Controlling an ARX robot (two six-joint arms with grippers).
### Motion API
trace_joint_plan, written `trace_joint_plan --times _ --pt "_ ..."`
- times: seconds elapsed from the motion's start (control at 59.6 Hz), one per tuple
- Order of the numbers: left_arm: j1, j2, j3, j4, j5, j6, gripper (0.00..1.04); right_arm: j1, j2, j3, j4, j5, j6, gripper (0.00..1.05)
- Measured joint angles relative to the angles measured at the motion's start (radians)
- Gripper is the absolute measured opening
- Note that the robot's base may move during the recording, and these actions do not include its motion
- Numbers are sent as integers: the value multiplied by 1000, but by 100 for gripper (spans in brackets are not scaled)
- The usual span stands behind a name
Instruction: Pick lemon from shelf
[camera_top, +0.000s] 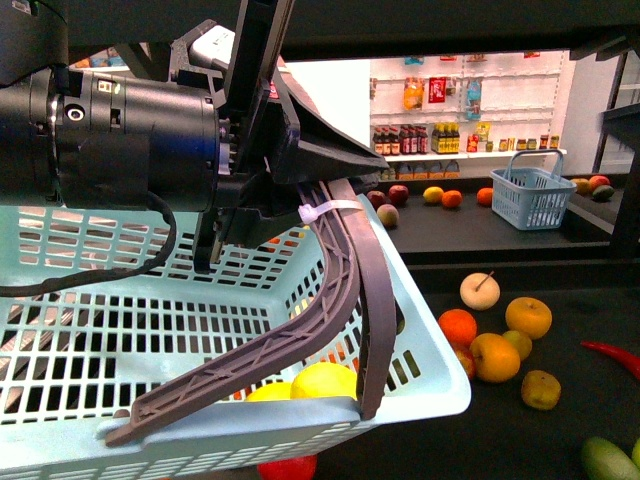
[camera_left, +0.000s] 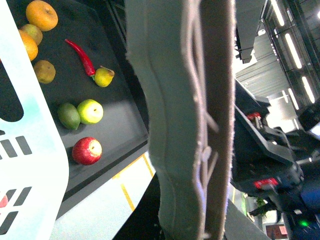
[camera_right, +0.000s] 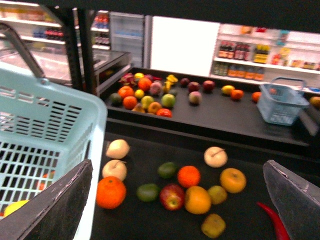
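Observation:
My left gripper (camera_top: 290, 195) is shut on the grey-brown handle (camera_top: 340, 300) of a light blue basket (camera_top: 150, 330) and holds it up close to the camera. Two yellow lemons (camera_top: 322, 380) lie inside the basket by its front wall. The handle (camera_left: 185, 120) runs down the middle of the left wrist view. My right gripper (camera_right: 175, 200) is open and empty above the lower tray of the black shelf (camera_right: 150, 145). Below it lie oranges, a red apple (camera_right: 172, 196), green fruit and pale pears. The basket's corner (camera_right: 45, 130) is beside its finger (camera_right: 55, 205). A yellow patch (camera_right: 15, 206) shows through the basket's slots.
A small blue basket (camera_top: 533, 197) stands on the upper tray among more fruit; it also shows in the right wrist view (camera_right: 280, 105). A red chilli (camera_top: 610, 355) lies at the lower tray's right. Store shelves with bottles (camera_top: 440, 138) line the back wall.

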Motion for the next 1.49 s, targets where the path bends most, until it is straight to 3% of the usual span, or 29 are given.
trace_joint_plan --times 0.067,0.151,0.201,0.302,0.537,1.426,1.493 --pt "0 0 0 0 -2 1 9 28 -192 -34 -193 144 38 91" --pt "0 0 0 0 -3 2 9 45 -402 -124 -375 172 54 77" --pt "0 0 0 0 -3 -1 9 48 -623 -218 -526 178 64 63" --pt "0 0 0 0 -3 0 9 48 -795 -314 -530 180 70 46" --pt "0 0 0 0 0 0 9 48 -866 -415 -516 181 71 5" --pt "0 0 0 0 -3 1 9 48 -952 -498 -498 180 72 7" --pt "0 0 0 0 -3 0 9 48 -952 -498 -498 180 72 15"
